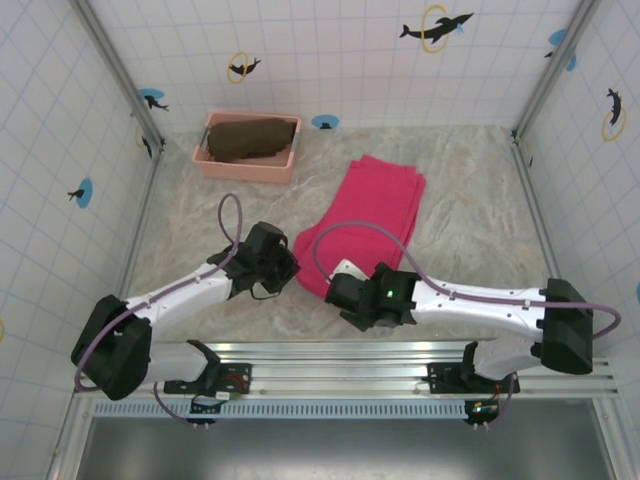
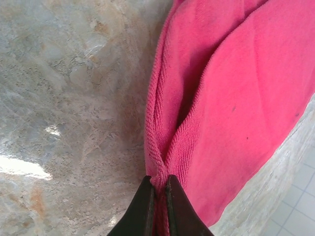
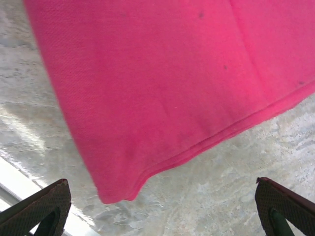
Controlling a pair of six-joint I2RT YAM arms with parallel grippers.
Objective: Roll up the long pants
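Long pants (image 1: 365, 220) lie folded on the table (image 1: 470, 250), their long axis running from the near end by both arms toward far right. Left gripper (image 2: 157, 196) pinches the near-left edge, while right gripper (image 3: 160, 209) hovers spread wide above the near hem.

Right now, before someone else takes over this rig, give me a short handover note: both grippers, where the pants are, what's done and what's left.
Left gripper: shut on the near edge of the long pants.
Right gripper: open at the pants' near end, holding nothing.
Pants: lying flat, unrolled, mid-table.
Done: near edge pinched by the left.
Left: probably a right-side grip next, then the whole roll; none started yet.
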